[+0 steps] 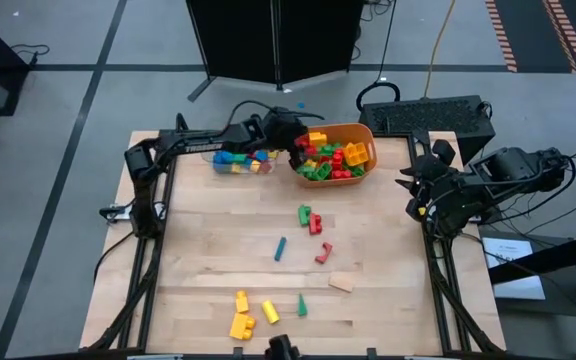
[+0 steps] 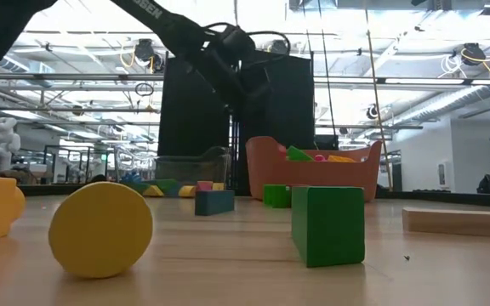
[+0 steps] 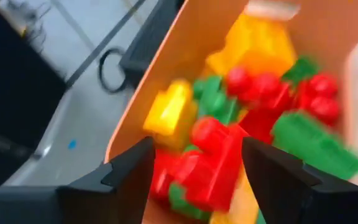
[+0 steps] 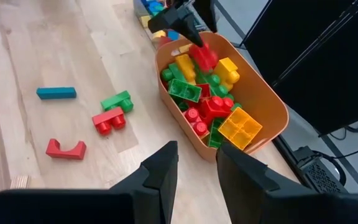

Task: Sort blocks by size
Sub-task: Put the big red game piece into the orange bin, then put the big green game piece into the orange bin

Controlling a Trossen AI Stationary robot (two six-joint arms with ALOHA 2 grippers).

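Observation:
The orange tub [image 1: 358, 135] at the table's far middle holds a heap of red, green and yellow blocks [image 4: 207, 99]. My left gripper [image 1: 290, 143] hangs over the tub's left end, fingers apart, with a red block [image 4: 205, 56] just under its tips [image 3: 197, 162]. A clear tray [image 1: 240, 160] of blue and yellow blocks stands left of the tub. More blocks lie loose on the table: a green and red pair [image 1: 311, 218], a blue bar [image 1: 280, 248], a red arch [image 1: 324, 253] and yellow pieces [image 1: 243, 315]. My right gripper [image 4: 197, 165] waits slightly open above the table's right edge. My left gripper stands with its fingers [image 4: 188, 31] slanting down from the table's left side over the red block [image 3: 219, 165], which sits tilted on top of the heap in the tub. Whether a finger touches the block, I cannot tell.
A flat wooden piece [image 1: 341, 283] and a green wedge [image 1: 302, 305] lie toward the near edge. In the low view a yellow cylinder [image 2: 100, 228] and a green block [image 2: 328, 225] stand close to the camera. Bare wood lies between the tub and the loose blocks.

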